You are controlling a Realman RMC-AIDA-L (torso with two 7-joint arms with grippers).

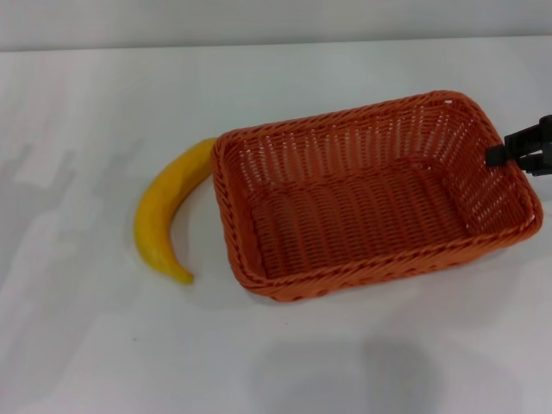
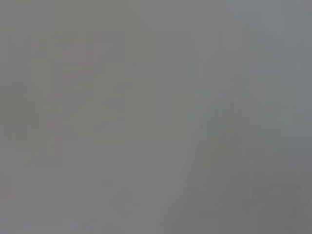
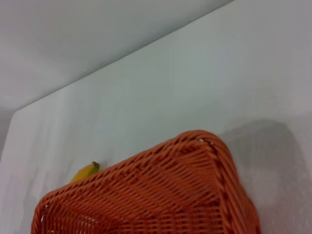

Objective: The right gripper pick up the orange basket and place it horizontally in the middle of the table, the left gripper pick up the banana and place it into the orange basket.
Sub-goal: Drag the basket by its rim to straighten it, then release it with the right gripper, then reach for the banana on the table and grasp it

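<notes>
The orange basket (image 1: 371, 194) rests on the white table (image 1: 103, 345) around its middle, long side running left to right, and it holds nothing. In the right wrist view one rounded end of the basket (image 3: 161, 195) fills the lower part. The banana (image 1: 168, 211) lies on the table just left of the basket, its upper end touching the basket's left corner; its stem tip (image 3: 87, 170) peeks out beyond the far rim. My right gripper (image 1: 520, 148) is partly in view at the basket's right rim. The left gripper is out of view.
The left wrist view shows only a plain grey surface. Bare white tabletop surrounds the basket and banana on all sides, with the table's back edge (image 1: 276, 45) against a pale wall.
</notes>
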